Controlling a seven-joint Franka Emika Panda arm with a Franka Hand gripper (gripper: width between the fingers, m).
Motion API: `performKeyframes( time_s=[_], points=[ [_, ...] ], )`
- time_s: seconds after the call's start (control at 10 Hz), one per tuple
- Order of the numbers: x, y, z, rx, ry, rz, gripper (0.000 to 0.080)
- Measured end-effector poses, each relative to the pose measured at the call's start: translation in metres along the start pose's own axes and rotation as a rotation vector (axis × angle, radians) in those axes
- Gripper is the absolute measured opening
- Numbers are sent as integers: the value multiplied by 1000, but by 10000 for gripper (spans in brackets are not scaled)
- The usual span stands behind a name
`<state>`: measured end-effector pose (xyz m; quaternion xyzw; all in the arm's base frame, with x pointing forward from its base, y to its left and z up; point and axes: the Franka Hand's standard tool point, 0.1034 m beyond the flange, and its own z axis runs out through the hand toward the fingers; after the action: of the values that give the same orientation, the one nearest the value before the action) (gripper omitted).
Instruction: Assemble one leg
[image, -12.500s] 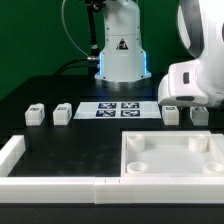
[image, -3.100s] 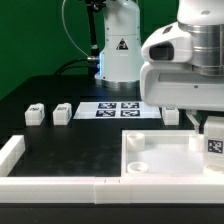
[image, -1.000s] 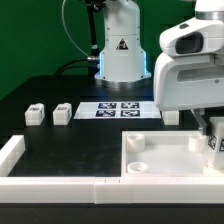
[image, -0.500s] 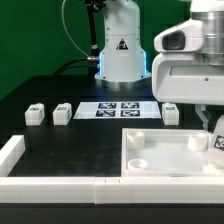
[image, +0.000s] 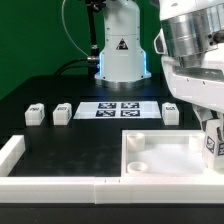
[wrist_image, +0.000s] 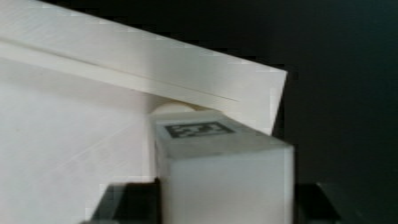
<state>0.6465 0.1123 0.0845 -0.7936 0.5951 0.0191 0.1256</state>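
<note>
going from the exterior view's left: a white border rail (image: 10, 152) stands at the edge and joins a long rail (image: 60, 186) running along the front. behind that, two loose legs (image: 35, 113) sit side by side on the black table (image: 70, 145), each with its little tag facing up. next comes the marker board (image: 120, 110), lying flat in front of the robot base (image: 120, 50). just past its right end is a third loose leg (image: 170, 113), also just sitting on the table, well apart from the arm's fingers. the big white tray (image: 165, 172) fills the front right, with a round socket (image: 137, 142) showing near its back left corner. at the far right the gripper (image: 211, 134) points down over the tray's front right corner and it's clamped on the leg (image: 213, 146), tag facing out. in the wrist view the leg (wrist_image: 222, 170) sits right between the dark fingers (wrist_image: 134, 203), upright, pinched on both sides, with the tag on its side face. the tray wall (wrist_image: 160, 70) is just beyond it, and something rounded is peeking out right at the leg's end. can't tell if the leg is actually touching the tray or only hanging above it.
</note>
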Motion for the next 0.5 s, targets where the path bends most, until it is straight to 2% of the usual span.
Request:
performKeyframes(
  time_s=[0.2, 0.3, 0.4, 0.5],
  points=[
    [-2, 1, 1, -7, 6, -113, 346],
    [-6, 1, 2, -23, 25, -344, 527],
    [-11, 0, 3, -33, 34, -486, 527],
    [-8, 1, 3, -36, 33, -605, 624]
  ],
)
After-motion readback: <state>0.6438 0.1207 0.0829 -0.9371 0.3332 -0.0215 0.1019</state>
